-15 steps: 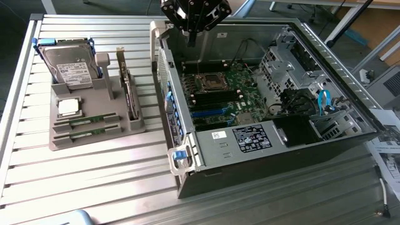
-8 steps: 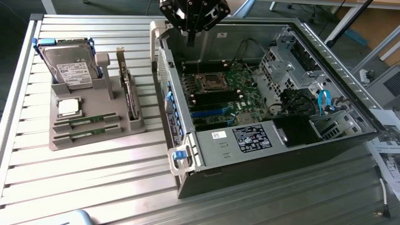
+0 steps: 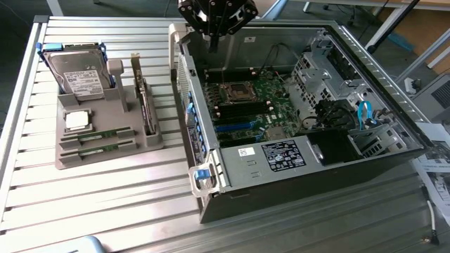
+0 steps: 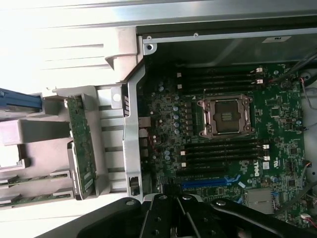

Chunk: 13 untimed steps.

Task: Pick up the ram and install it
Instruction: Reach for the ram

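Two ram sticks, thin and green, lie in slots at the front of the grey holder [image 3: 105, 161]: one ram stick [image 3: 95, 138] sits behind the other [image 3: 94, 153]. The wrist view shows them too [image 4: 34, 179]. My gripper [image 3: 213, 45] hangs high over the inside of the open computer case [image 3: 281, 168], far from the sticks. Its fingers are shut together with nothing between them, and its black body [image 4: 173, 215] looks down on the motherboard [image 4: 223, 134]. The black memory slots [image 4: 223, 151] beside the open processor socket [image 4: 227, 116] hold nothing.
The holder also carries a hard drive [image 3: 81, 71], an upright expansion card [image 3: 144, 103] and a square silver processor chip [image 3: 76, 120]. The case stands on a slatted metal table [image 3: 91, 211], with cables and drive cages [image 3: 351, 116] on the exterior view's right.
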Motion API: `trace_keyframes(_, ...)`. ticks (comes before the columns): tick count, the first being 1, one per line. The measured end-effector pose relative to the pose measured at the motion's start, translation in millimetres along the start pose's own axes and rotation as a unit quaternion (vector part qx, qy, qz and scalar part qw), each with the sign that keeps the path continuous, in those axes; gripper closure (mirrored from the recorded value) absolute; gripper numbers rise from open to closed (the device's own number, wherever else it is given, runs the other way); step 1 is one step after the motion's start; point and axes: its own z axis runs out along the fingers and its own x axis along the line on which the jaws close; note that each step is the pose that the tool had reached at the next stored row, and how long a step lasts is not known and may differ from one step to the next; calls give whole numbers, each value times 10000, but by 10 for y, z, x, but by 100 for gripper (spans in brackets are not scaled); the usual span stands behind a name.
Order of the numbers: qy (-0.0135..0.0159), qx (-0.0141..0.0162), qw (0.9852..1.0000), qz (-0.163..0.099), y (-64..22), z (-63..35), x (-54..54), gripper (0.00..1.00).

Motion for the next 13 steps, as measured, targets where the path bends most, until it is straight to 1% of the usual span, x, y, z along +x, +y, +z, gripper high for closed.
trace_keyframes(13, 0, 0, 10000, 0, -4, -2, 55, 90)
